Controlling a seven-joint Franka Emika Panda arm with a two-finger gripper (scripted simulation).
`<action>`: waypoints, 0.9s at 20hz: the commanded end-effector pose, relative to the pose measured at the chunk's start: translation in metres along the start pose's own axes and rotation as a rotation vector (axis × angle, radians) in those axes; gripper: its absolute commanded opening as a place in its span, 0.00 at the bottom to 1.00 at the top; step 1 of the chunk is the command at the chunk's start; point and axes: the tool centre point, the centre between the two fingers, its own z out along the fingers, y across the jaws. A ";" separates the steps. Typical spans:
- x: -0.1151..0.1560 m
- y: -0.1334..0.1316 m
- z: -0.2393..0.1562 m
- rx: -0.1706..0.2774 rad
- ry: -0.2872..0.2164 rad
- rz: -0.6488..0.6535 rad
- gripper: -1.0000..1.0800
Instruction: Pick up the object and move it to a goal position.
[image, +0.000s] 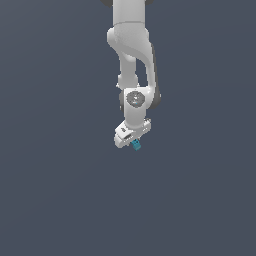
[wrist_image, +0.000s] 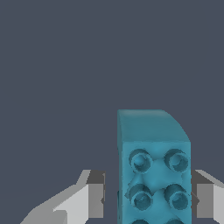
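Note:
The object (wrist_image: 154, 175) is a small teal-blue block with round bumps on the face turned to the wrist camera. It sits between the two fingers of my gripper (wrist_image: 149, 199). The right finger's pad (wrist_image: 202, 199) is against its side, and the left one (wrist_image: 96, 199) is close in on the other side. In the exterior view the object (image: 136, 145) pokes out under the tilted white gripper (image: 134, 143), which is shut on it. Only a small teal tip shows there; the hand covers the rest.
A plain dark grey-blue background fills both views. The white arm (image: 131, 60) comes down from the top middle of the exterior view. No goal marker or other object shows.

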 end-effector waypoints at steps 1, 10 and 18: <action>0.000 0.000 0.001 -0.001 0.001 0.000 0.00; 0.000 0.000 0.000 -0.001 0.001 0.000 0.00; 0.011 -0.008 -0.018 -0.001 0.001 0.000 0.00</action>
